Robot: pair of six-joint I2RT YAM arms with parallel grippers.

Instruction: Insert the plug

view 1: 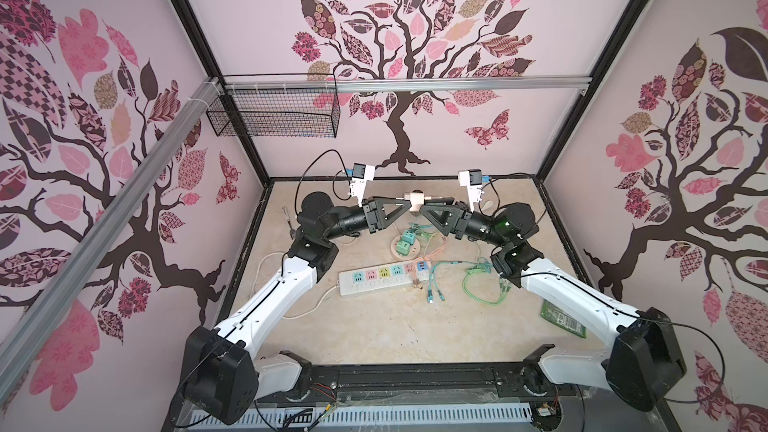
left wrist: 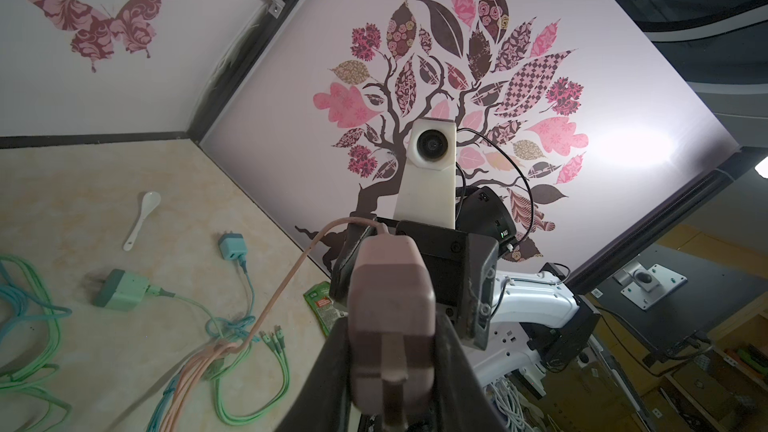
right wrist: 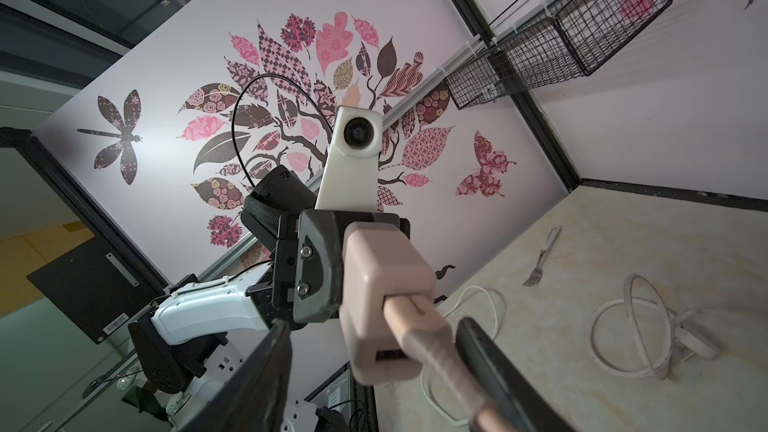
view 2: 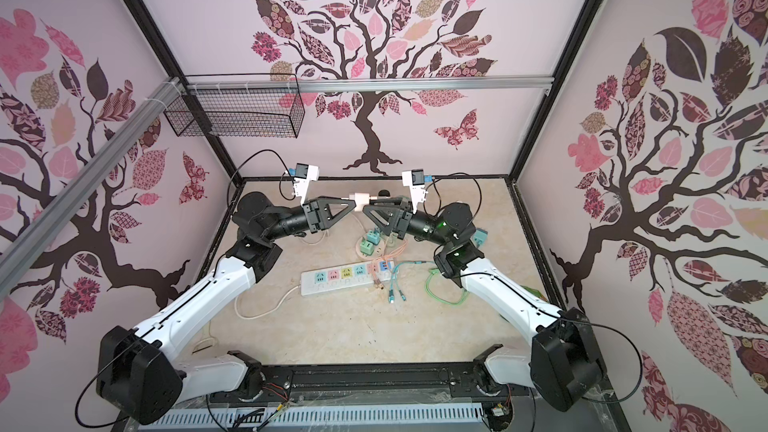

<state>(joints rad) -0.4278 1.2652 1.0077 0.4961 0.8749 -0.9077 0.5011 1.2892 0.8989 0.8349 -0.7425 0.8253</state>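
Pink adapter (left wrist: 390,284): we're clamping it in the left gripper (left wrist: 390,326), raised mid-air.
Plug (right wrist: 415,322): we're seeing it at the adapter's port, between right gripper (right wrist: 374,324) jaws.
Right jaws: standing apart around it.

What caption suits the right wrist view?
Left gripper holds pink adapter midair; right gripper, jaws open, straddles its cable plug.

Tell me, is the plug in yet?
Partly. Done: the left gripper holds the pink charger in the air, and the pink cable end looks plugged into it. In hand: the right gripper straddles that cable end, jaws apart. Left: the charger probably goes into the power strip on the table.
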